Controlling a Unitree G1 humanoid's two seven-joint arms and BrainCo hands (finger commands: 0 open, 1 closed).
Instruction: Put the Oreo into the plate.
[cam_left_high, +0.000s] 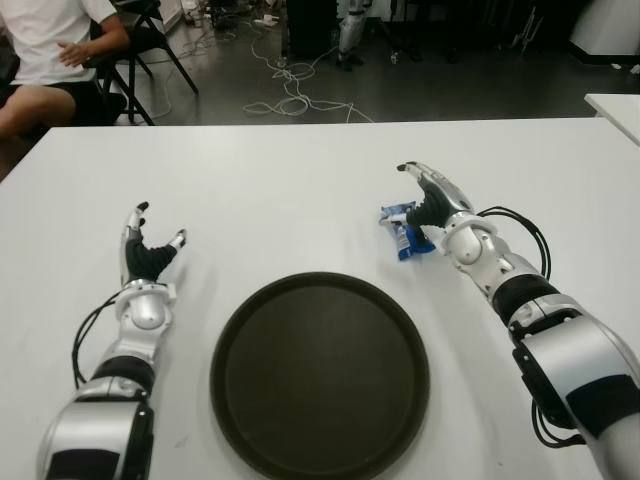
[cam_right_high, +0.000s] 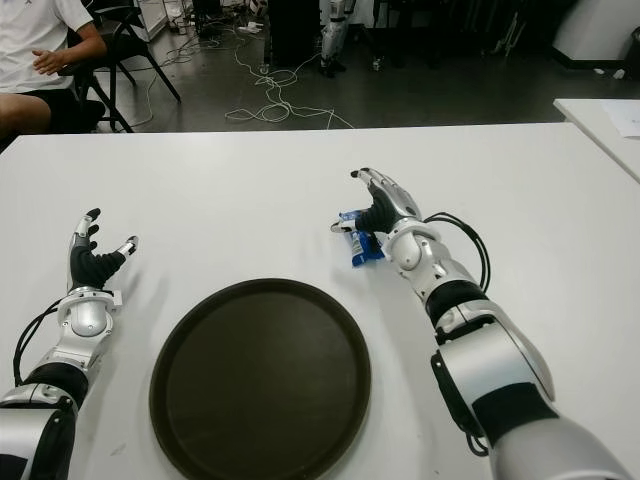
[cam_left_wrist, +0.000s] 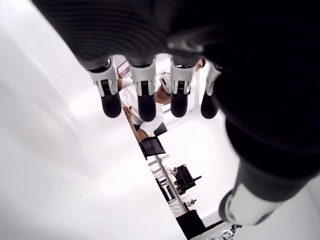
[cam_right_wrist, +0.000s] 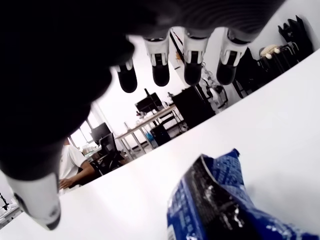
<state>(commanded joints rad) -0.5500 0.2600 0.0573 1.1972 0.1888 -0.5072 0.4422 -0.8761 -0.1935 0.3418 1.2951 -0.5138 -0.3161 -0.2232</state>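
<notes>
— Where was the right hand (cam_left_high: 432, 205)?

— Reaching forward over the white table (cam_left_high: 300, 190), its forearm angled in from the robot's right. The hand sat directly above the Oreo (cam_left_high: 405, 229), a crumpled blue packet lying on the tabletop just beyond the far right rim of the plate (cam_left_high: 320, 375).

— Had it taken hold of the packet?

— No. In the right wrist view the fingers (cam_right_wrist: 160, 65) were stretched out straight and apart, well above the Oreo, with the thumb off to one side. Nothing was pinched between them. Whether the palm touched the wrapper could not be told from the eye views.

— And the plate itself?

— A round dark tray with a raised rim, near the table's front edge, between the two arms. It held nothing.

— What about the left hand (cam_left_high: 148, 252)?

— It showed to the left of the plate, a little apart from it, forearm running back toward the robot's body. Its fingers pointed up and away, spread and holding nothing; the left wrist view showed four fingertips lined up straight.

— Anything else in sight?

— A person (cam_left_high: 55, 55) in a white shirt sat on a chair (cam_left_high: 150, 40) past the table's far left corner, and cables (cam_left_high: 290, 95) lay looped on the floor behind.
</notes>
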